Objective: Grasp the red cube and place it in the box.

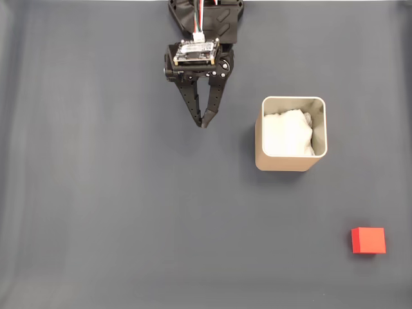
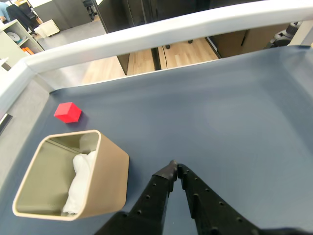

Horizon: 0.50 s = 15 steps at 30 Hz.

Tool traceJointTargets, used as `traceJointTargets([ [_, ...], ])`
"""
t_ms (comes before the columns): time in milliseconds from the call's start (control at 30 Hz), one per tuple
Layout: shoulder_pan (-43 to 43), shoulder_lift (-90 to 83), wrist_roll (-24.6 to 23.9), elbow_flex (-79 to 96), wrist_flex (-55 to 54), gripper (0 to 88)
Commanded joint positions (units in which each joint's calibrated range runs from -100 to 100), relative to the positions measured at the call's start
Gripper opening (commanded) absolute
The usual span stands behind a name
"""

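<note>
So that's one red cube (image 1: 368, 240), one beige box (image 1: 291, 165) with one wad of white stuffing (image 1: 288, 133) inside, and one hand (image 1: 204, 122), all over one grey surface (image 1: 96, 193).

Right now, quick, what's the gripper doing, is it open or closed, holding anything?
Gripper: closed, fingertips together, holding nothing. The red cube lies apart on the table, outside the box.

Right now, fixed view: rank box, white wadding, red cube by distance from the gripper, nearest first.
1. the box: right of the gripper, its near wall closest to the shut fingertips.
2. the white wadding: inside the box, just past that wall, so only slightly farther.
3. the red cube: far lower right, clearly farthest.
</note>
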Motion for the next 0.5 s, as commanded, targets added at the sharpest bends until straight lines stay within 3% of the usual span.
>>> traceJointTargets([
  [0, -0.90, 5.33, -0.39, -9.96, -0.45, 0.3],
  [467, -8.85, 20.39, 1.71, -35.39, 6.20, 0.3],
])
